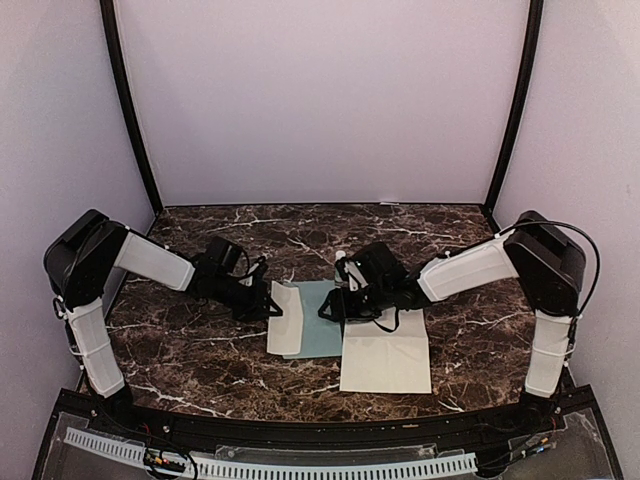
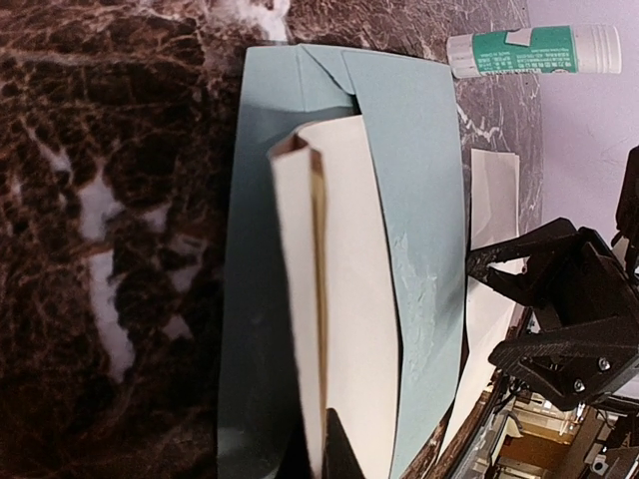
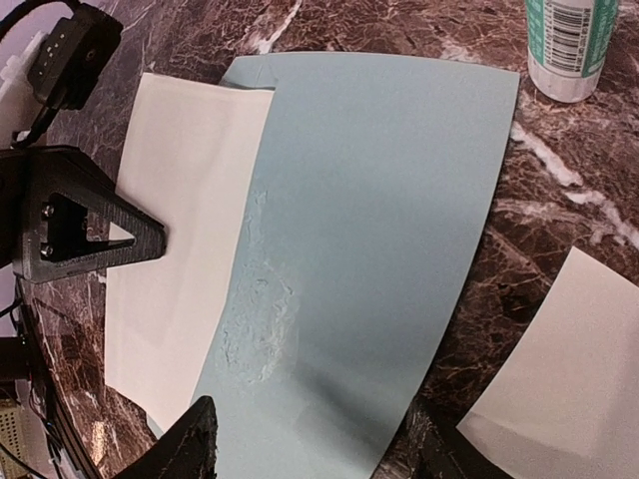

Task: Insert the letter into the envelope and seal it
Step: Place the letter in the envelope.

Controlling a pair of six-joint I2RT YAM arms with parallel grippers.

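Note:
The pale blue envelope lies flat on the marble table, and a rough patch shows near its edge. The folded white letter rests along the envelope, its long edge tucked under the blue top layer. My left gripper is shut on the letter's near end; the top view shows the left gripper at the envelope's left side. My right gripper is open above the envelope's other end, one fingertip over the blue paper and the other by its edge.
A white-and-green glue stick stands on the marble just past the envelope, by the right arm. A loose white paper sheet lies to the envelope's right, under the right gripper. Pale walls enclose the table.

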